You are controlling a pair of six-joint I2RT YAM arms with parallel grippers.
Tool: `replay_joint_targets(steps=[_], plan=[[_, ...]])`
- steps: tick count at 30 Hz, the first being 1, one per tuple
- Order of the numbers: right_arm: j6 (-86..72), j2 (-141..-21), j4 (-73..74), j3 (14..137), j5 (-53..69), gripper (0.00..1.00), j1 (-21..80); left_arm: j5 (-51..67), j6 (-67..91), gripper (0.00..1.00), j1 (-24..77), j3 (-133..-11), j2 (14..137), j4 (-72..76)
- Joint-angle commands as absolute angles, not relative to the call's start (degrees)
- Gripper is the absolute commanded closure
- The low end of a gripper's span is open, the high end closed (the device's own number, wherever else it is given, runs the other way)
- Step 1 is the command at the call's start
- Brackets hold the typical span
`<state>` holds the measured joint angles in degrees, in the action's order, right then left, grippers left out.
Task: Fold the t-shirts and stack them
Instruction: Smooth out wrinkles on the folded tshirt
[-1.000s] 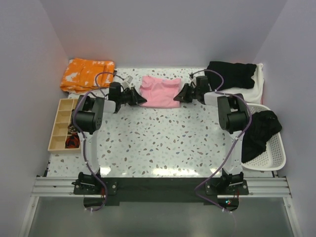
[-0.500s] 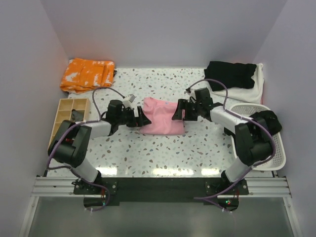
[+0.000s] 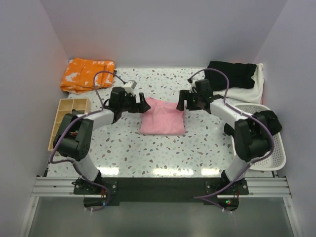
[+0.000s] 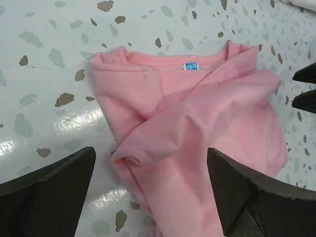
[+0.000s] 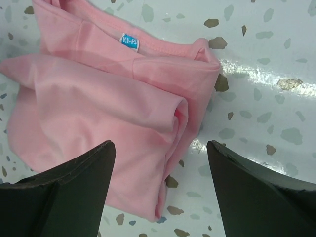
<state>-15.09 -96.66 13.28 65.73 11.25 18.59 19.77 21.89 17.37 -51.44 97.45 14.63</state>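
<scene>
The light pink t-shirt (image 3: 162, 118) lies folded into a small rectangle mid-table, collar and blue label at its far edge. My left gripper (image 3: 143, 105) is open at the shirt's far left corner. My right gripper (image 3: 181, 105) is open at the far right corner. In the left wrist view the pink t-shirt (image 4: 192, 123) lies loose below the spread gripper (image 4: 150, 160). In the right wrist view its rumpled fold (image 5: 98, 108) lies free under the gripper (image 5: 160, 148). A black t-shirt (image 3: 231, 74) rests on an off-white one (image 3: 256, 88) at the back right.
A white basket (image 3: 276, 153) at the right edge holds a black garment (image 3: 260, 129). An orange patterned cloth (image 3: 87, 74) lies at the back left. A wooden divided tray (image 3: 63, 118) sits along the left edge.
Both grippers drew the pink shirt from the back towards the middle, opened and let it go. They now sit back at its far corners.
</scene>
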Motion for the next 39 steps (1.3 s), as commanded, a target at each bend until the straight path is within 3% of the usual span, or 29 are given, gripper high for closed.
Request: replay_joint_targets(steps=[1,12,19,22,30,39], plan=[[-14.1,-100.3,9.6,69.1,11.9,0.22,18.0,22.2,20.2,0.00,17.1,-54.9,101.1,18.6],[-16.0,-104.2,5.6,70.1,15.0,0.28,17.2,23.7,21.8,0.04,17.1,-55.5,103.6,21.1],[-17.0,-106.7,5.6,71.6,18.6,0.44,17.0,25.9,22.6,0.39,16.8,-56.3,104.6,21.5],[-17.2,-107.7,5.9,72.0,19.3,0.46,17.0,26.2,22.9,0.44,16.8,-56.4,105.2,21.6],[-17.2,-108.4,6.8,72.5,19.2,0.47,17.0,26.3,22.7,0.47,16.4,-56.0,105.0,20.1],[-16.9,-108.4,7.0,72.4,19.3,0.46,17.0,22.5,18.1,0.39,15.0,-55.1,101.4,15.0]])
